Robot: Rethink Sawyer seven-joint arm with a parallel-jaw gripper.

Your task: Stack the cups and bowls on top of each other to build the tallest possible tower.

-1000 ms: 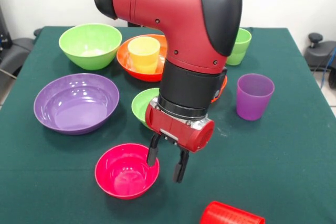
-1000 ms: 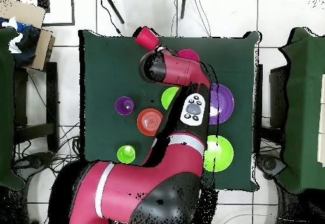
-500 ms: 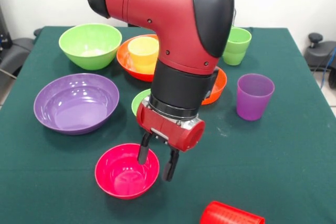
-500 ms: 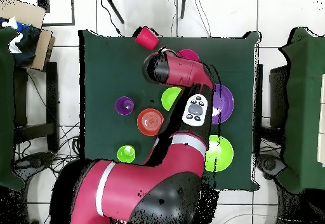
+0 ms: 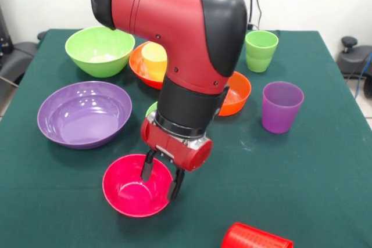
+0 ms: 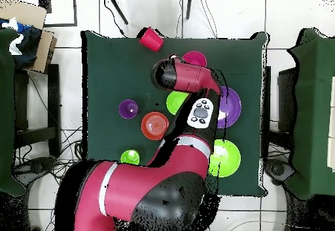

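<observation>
My gripper [image 5: 160, 179] is open and low over the small magenta-pink bowl [image 5: 131, 193]. One finger [image 5: 147, 170] is inside the bowl and the other stands at its right rim. The small lime green bowl [image 5: 152, 108] is mostly hidden behind the arm. The yellow cup [image 5: 153, 57] stands in the large orange bowl [image 5: 139, 62]. The small orange bowl [image 5: 237, 92], purple cup [image 5: 282, 106] and light green cup [image 5: 260, 50] stand to the right. The red cup [image 5: 256, 237] lies on its side at the front edge. The large purple bowl [image 5: 84, 114] and large lime green bowl [image 5: 99, 50] are on the left.
In the overhead view the arm [image 6: 190, 91] covers the table's middle and the large orange bowl. The magenta bowl [image 6: 195, 58], red cup [image 6: 151, 39], purple cup [image 6: 128, 108] and light green cup [image 6: 129, 157] show around it. Chairs flank the green table [image 6: 111, 65].
The gripper has moved left in the front view and come down, from beside the magenta bowl to astride its right rim. The bowl has shifted slightly left.
</observation>
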